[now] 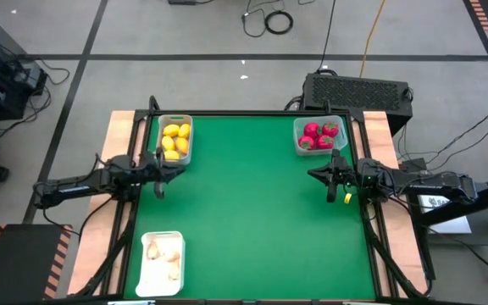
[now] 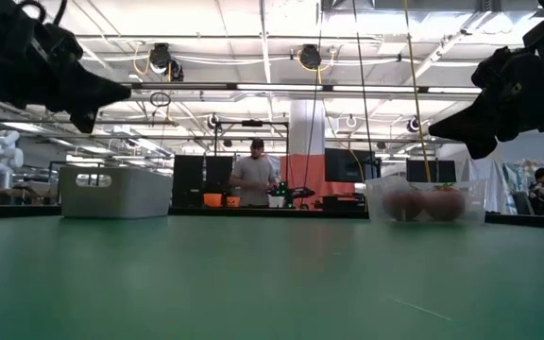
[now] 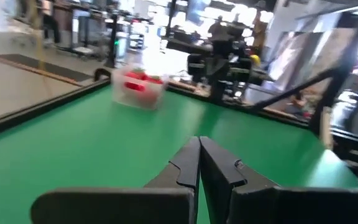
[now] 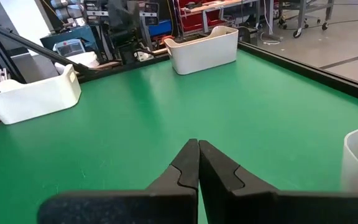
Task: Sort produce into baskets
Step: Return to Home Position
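Observation:
Several yellow-orange fruits [image 1: 176, 140] lie in the grey-white bin [image 1: 188, 156] at the table's far left. Several red fruits [image 1: 318, 135] fill the clear bin [image 1: 298, 142] at the far right. Whitish bulbs [image 1: 163, 254] rest in the flat white tray [image 1: 146, 284] at the near left. My left gripper [image 3: 199, 146] hovers shut and level above the green table's left edge, just in front of the grey-white bin. My right gripper [image 4: 198, 149] hovers shut at the right edge, just in front of the clear bin. Neither gripper holds anything.
The green tabletop [image 1: 252, 212] has a raised black rim [image 1: 252, 113]. A black box [image 1: 358, 91] stands behind the far right corner. Beyond the table a person [image 2: 253, 175] stands in the room. The middle of the table is bare green surface.

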### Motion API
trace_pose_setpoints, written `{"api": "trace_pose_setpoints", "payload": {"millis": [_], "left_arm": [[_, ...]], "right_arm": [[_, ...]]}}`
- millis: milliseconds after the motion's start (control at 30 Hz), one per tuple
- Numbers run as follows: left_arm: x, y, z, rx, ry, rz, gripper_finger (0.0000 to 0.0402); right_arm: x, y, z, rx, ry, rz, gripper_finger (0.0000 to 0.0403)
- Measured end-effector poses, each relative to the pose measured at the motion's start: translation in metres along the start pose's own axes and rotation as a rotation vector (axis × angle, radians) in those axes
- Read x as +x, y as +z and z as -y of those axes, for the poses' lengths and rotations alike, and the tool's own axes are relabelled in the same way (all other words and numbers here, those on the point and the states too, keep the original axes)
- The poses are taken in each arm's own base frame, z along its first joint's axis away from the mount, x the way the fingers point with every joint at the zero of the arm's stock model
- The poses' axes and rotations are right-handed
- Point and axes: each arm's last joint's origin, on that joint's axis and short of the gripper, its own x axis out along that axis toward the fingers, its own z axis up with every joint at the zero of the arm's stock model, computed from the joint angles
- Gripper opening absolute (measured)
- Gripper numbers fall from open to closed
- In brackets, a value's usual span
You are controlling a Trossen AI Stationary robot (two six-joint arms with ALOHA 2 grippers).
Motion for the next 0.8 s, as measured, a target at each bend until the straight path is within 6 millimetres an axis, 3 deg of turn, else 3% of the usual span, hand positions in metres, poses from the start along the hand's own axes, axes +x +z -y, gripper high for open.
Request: {"api": "trace_pose_setpoints", "payload": {"millis": [800], "left_arm": [[-0.0001, 0.0, -0.0015, -0.004, 0.052, 0.003, 0.0015]], "right_arm": [[0.0, 0.0, 0.0, 0.0, 0.0, 0.0, 0.0]]}}
